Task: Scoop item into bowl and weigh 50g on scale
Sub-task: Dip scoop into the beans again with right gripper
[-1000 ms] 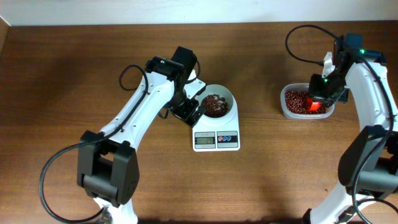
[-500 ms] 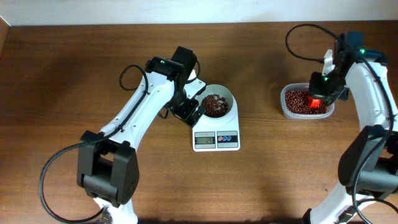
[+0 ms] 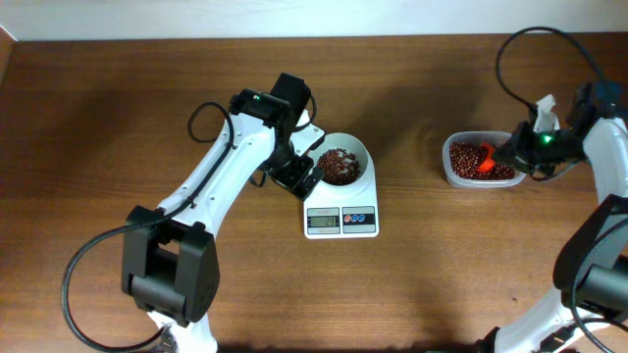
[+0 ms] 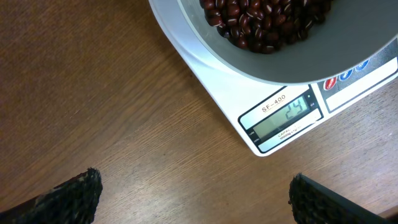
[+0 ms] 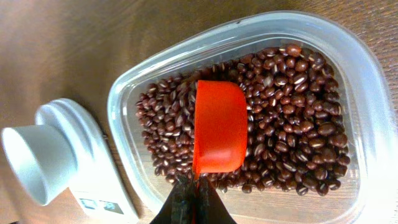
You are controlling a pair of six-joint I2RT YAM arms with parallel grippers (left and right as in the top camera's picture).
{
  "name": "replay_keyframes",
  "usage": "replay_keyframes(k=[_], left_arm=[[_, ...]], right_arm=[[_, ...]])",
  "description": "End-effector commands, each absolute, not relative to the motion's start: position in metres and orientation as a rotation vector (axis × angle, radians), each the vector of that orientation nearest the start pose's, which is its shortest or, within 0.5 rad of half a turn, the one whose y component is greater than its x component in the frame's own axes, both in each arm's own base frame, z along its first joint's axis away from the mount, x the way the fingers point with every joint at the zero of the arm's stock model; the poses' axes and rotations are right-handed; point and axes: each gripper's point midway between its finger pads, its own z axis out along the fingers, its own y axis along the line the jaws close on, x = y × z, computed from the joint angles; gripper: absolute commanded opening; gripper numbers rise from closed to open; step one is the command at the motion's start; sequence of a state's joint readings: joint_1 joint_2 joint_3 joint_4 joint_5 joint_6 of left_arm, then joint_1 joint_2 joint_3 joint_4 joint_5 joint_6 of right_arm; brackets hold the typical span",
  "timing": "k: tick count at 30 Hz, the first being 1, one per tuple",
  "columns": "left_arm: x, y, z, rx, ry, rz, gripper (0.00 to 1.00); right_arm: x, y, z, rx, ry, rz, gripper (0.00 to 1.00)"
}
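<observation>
We are about halfway. The display on the scale reads 24, against a target of 50. The white bowl sits on the scale's platform at 12 o'clock from that display, with a modest heap of beans in it.

Our left claw hangs at 9 o'clock from the bowl, just beside its rim. Its fingers are spread wide and hold nothing.

The clear container lies well apart from the scale at 3 o'clock, with plenty of beans in it. Our right claw is pinched tight on the handle of the orange scoop, whose cup rests on the bean pile. No beans show on its orange face, so we judge it not yet loaded.

What is left, as we judge it, is to fill the scoop, carry it to the bowl, tip it in, and trim the last pours so the reading reaches 50 without overshooting.
</observation>
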State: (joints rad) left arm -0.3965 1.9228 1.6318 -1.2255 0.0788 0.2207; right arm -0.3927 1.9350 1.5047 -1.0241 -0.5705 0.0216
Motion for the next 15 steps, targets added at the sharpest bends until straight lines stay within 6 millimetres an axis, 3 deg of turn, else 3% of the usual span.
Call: replay_keyframes(k=[1, 7, 15], left_arm=[[0.342, -0.16, 0.101, 0.956, 2.944, -0.135, 0.99], [0.342, -0.16, 0.101, 0.956, 2.944, -0.135, 0.99], [0.342, -0.16, 0.101, 0.956, 2.944, -0.135, 0.99]], right_arm=[[0.393, -0.062, 0.101, 0.545, 2.716, 0.904, 0.04], [0.391, -0.08, 0.111, 0.574, 2.621, 0.995, 0.04], [0.387, -0.082, 0.117, 0.578, 2.59, 1.05, 0.04]])
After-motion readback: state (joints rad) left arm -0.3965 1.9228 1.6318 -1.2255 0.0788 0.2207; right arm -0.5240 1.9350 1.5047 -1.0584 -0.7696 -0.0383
